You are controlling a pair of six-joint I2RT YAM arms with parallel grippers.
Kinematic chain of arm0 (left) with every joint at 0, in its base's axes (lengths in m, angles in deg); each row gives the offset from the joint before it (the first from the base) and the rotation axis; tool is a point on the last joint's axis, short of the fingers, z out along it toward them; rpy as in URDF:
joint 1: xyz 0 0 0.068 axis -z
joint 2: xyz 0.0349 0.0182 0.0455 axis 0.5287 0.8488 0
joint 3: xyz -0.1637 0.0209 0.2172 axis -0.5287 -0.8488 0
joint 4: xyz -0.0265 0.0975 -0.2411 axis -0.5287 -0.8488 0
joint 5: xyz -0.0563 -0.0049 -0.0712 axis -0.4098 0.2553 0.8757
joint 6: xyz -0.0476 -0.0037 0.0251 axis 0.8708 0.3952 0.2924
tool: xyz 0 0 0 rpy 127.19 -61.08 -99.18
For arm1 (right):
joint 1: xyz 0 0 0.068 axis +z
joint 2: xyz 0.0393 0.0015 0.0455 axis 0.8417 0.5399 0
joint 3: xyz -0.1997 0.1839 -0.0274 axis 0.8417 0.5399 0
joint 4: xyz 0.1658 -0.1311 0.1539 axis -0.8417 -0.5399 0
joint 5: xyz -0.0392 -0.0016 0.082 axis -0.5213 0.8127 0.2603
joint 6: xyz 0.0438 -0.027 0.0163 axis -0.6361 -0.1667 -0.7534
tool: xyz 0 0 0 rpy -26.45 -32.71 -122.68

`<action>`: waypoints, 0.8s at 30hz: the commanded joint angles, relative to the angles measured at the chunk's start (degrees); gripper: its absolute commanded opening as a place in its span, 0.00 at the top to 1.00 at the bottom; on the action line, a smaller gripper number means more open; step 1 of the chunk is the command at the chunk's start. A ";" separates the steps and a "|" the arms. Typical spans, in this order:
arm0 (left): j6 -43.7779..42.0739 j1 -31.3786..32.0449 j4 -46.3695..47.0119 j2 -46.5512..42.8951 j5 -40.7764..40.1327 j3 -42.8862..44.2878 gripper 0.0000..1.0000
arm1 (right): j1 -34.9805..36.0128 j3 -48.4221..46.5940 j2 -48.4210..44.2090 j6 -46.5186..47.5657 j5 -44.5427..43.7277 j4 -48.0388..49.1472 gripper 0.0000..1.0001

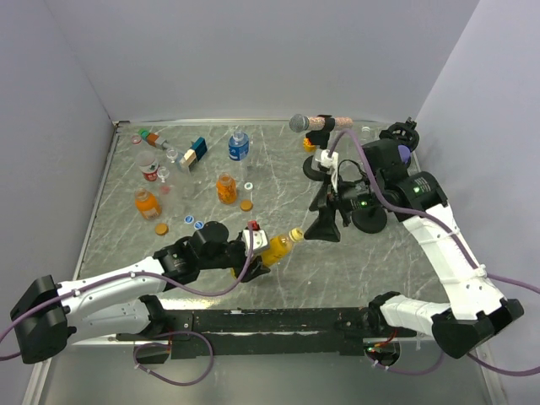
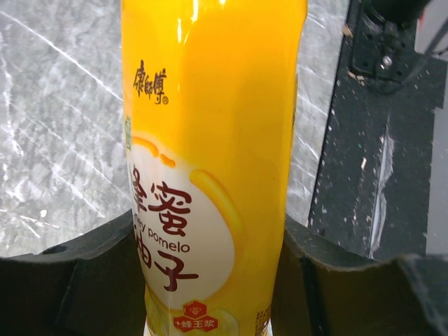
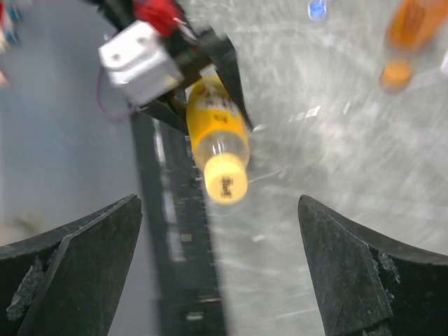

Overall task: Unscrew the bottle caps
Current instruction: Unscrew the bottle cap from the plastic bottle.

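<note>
Left gripper [image 1: 253,251] clamps the tall yellow plastic drink bottle [image 1: 277,246] round its labelled body, held tilted over the grey marbled table [image 1: 278,160] w/ neck aimed at the right gripper [image 3: 218,210], prob. so the small round yellow screw cap [image 3: 225,185] faces it. That gripper's fingers stand wide, facing the cap w/o touching; cap sits on the neck. Left wrist view crops cap & base; right wrist view's blurred, so can't tell if cap's loosened.

Behind the left claw [image 1: 263,253] and right claw [image 1: 325,226] run white arm shells [image 1: 447,253], black joints [image 1: 462,329] and purple cables [image 1: 364,164]. The right claw's fingers [image 3: 77,269] are black, scuffed wedges; what seems a green light [image 1: 363,202] glows behind them.
</note>
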 commanded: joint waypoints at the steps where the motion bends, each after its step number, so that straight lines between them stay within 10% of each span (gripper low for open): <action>1: 1.77 -0.17 8.08 0.44 -2.07 2.57 0.76 | -1.90 6.68 -0.96 -22.27 -1.60 4.49 0.01; 24: 2.29 -0.09 9.49 4.49 -2.07 4.60 0.76 | -1.90 5.99 6.34 -25.71 0.42 4.40 0.40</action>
